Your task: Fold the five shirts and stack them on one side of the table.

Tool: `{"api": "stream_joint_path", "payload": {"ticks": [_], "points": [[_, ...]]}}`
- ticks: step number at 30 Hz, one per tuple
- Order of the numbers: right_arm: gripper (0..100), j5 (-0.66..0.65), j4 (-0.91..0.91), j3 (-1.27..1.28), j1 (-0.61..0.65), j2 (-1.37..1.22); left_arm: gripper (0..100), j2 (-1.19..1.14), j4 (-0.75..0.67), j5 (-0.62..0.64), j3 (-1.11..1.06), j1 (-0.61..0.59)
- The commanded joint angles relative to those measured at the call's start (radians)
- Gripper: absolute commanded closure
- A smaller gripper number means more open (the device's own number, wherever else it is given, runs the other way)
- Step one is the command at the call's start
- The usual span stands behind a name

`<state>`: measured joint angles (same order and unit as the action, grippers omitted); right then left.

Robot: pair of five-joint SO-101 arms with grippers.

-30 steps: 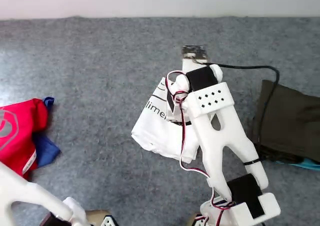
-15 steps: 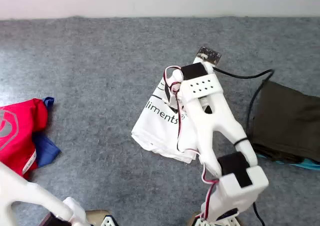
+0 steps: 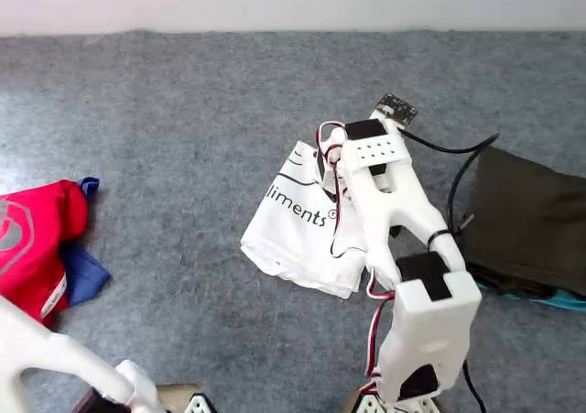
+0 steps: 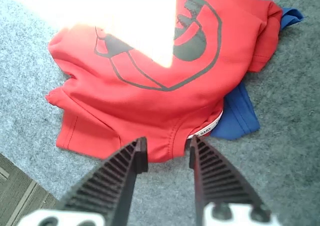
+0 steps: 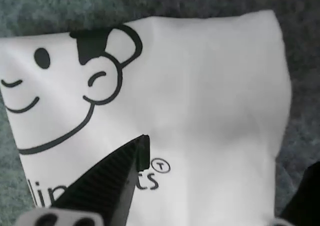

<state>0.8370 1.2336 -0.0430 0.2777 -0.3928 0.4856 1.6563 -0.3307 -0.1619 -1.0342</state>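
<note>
Shirt (image 5: 200, 85), white, beneath right hand (image 5: 227, 156), maybe touching

High view: even, soft light on the gray table (image 3: 165, 138), faint shadows only. Left wrist view: 1 blown-out glare patch over the red shirt (image 4: 150, 100), washing out part of its print. White shirt (image 5: 200, 110) evenly bright.

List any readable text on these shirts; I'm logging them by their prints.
white shirt: black lettering beneath a cartoon face, partly covered by the right arm; no whole word reads.
red shirt: black emblem, no letters made out.
neck label on the red shirt: "BABY" can be read.
dark shirt: plain, no print.
</note>
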Motion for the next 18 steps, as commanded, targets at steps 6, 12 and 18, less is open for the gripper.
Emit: {"api": "stream_joint_path", "payload": {"ticks": [6,12,18], "points": [[54.6,-0.017,-0.093,-0.021,-0.005,-0.131,89,0.015,0.003,-0.029,0.004,0.000],[73.3,-0.017,-0.033,-0.051,-0.025,-0.165,91,0.015,0.003,-0.064,0.004,0.000],[96.5,-0.017,-0.021,-0.055,-0.056,-0.165,91,0.015,0.003,-0.064,0.004,0.000]]}}
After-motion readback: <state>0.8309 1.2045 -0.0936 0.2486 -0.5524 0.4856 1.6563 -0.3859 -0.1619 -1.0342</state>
